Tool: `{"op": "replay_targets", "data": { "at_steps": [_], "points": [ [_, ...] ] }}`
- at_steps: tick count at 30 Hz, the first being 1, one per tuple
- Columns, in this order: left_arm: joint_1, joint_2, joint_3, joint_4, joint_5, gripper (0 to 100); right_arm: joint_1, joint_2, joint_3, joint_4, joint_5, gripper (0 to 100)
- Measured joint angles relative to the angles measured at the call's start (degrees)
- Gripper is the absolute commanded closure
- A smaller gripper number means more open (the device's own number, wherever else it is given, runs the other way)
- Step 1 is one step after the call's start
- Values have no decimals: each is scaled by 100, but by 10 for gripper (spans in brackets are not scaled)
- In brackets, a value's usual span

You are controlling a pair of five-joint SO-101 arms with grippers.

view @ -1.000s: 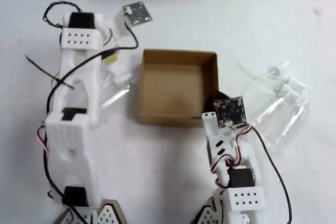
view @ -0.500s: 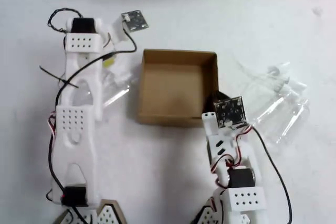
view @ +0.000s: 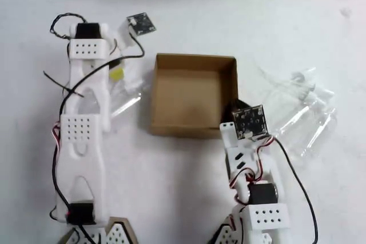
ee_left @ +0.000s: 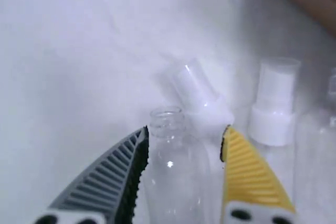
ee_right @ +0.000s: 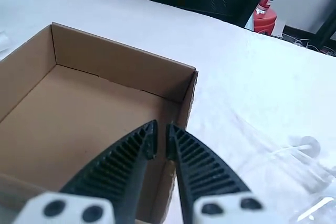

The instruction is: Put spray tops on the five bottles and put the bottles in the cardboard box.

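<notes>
Uncapped bottle (ee_left: 170, 166) lies between the table (view: 171, 187) left edge and the cardboard box (view: 191, 95), long axis in line with the left gripper (ee_left: 186, 132), neck pointing away. Jaws wide, straddling the body, not clamped. Loose spray top (ee_left: 202, 98) just beside the neck. Right gripper (ee_right: 161, 135) narrow, empty, over the box's near-right corner.

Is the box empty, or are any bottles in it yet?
Empty. The box shows only bare cardboard floor, and clear bottles lie outside it.

Cardboard box (view: 189, 92) central, bottles (view: 303, 115) to its right
</notes>
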Motion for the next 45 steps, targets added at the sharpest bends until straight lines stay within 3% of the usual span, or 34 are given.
{"op": "replay_targets", "data": {
  "at_steps": [8, 24, 27, 30, 45],
  "points": [
    [26, 0, -431, -105, 18, 782, 0, 0, 0, 0, 0, 981],
    [44, 237, -158, -580, 18, 783, 0, 0, 0, 0, 0, 981],
    [44, 281, -167, -589, -97, 818, 0, 0, 0, 0, 0, 981],
    [35, 316, -185, -589, -167, 854, 0, 0, 0, 0, 0, 981],
    [44, 607, -141, -114, -527, 801, 0, 0, 0, 0, 0, 981]
  ]
}}
